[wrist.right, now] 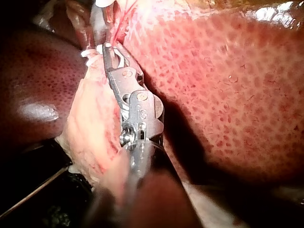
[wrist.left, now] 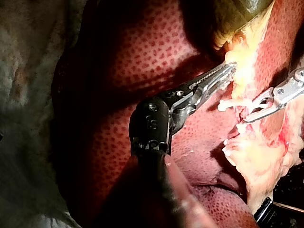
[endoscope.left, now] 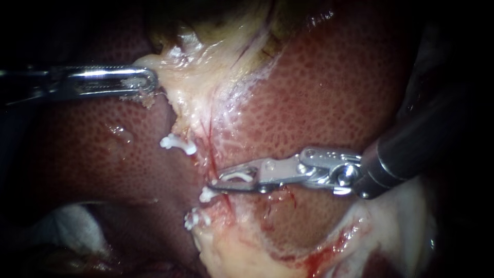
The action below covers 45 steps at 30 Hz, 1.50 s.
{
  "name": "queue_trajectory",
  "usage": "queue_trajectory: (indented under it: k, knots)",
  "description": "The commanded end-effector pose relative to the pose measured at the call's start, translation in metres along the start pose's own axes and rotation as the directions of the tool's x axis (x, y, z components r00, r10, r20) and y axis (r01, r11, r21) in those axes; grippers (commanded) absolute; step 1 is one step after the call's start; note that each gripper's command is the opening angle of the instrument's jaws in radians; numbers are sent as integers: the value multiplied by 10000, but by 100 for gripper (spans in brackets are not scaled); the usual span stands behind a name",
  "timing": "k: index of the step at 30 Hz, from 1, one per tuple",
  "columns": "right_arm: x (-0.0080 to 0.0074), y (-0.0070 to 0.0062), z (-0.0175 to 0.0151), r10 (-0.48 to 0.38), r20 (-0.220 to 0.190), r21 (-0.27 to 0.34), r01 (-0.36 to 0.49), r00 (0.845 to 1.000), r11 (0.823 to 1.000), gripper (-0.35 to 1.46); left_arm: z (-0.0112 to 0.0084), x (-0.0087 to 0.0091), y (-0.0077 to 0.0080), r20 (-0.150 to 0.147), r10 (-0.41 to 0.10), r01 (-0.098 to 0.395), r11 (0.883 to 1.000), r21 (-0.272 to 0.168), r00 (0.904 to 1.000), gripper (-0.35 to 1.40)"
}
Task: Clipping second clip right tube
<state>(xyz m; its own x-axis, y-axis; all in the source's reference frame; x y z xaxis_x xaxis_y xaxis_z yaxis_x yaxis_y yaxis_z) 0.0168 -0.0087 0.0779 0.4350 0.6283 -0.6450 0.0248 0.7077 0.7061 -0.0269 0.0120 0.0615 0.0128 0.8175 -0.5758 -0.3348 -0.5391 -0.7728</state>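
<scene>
A thin reddish tube (endoscope.left: 210, 149) runs down from the pale gallbladder tissue (endoscope.left: 200, 77) between the liver lobes. My right instrument (endoscope.left: 231, 179) lies across the tube, its jaws nearly together and shut on a white clip (endoscope.left: 237, 176). Three white clips show nearby: one (endoscope.left: 177, 144) above and to the left, one (endoscope.left: 206, 194) just under the jaw tips, and one (endoscope.left: 193, 219) lower down. My left instrument (endoscope.left: 149, 82) is shut on the edge of the pale gallbladder tissue and holds it to the left. The left wrist view shows both instruments, left (wrist.left: 228, 71) and right (wrist.left: 254, 113).
Dark red liver (endoscope.left: 334, 92) fills both sides of the view. Pale fatty tissue (endoscope.left: 242, 252) with blood streaks lies below the clips. White gauze (endoscope.left: 67, 226) shows at the lower left. The right instrument's shaft (endoscope.left: 411, 149) crosses the right side.
</scene>
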Motion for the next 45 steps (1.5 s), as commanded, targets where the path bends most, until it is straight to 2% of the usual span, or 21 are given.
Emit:
queue_trajectory:
  k: [1,17,21,25,37,45]
  knots:
    - [0,0,0,-11,5,11,11,10000,10000,-15,0,0,0,-1,0,0,10000,11,10000,-35]
    - [-1,-1,-1,37,9,32,-37,10000,10000,-14,0,0,0,-1,0,0,10000,11,10000,-35]
    - [-2,-1,-3,34,19,75,-34,10000,10000,14,-1,0,0,-1,1,-1,10000,10,10000,-35]
    - [-3,-1,-6,87,22,90,-87,10000,9999,32,-1,0,0,-1,1,-1,10000,10,10000,-35]
    - [-1,7,-11,-180,-9,-49,180,9998,9998,40,-1,0,2,7,1,-1,10000,-12,10000,-35]
    - [5,14,2,-153,-39,-184,153,9999,9997,42,1,0,3,2,-1,1,10000,0,10000,-35]
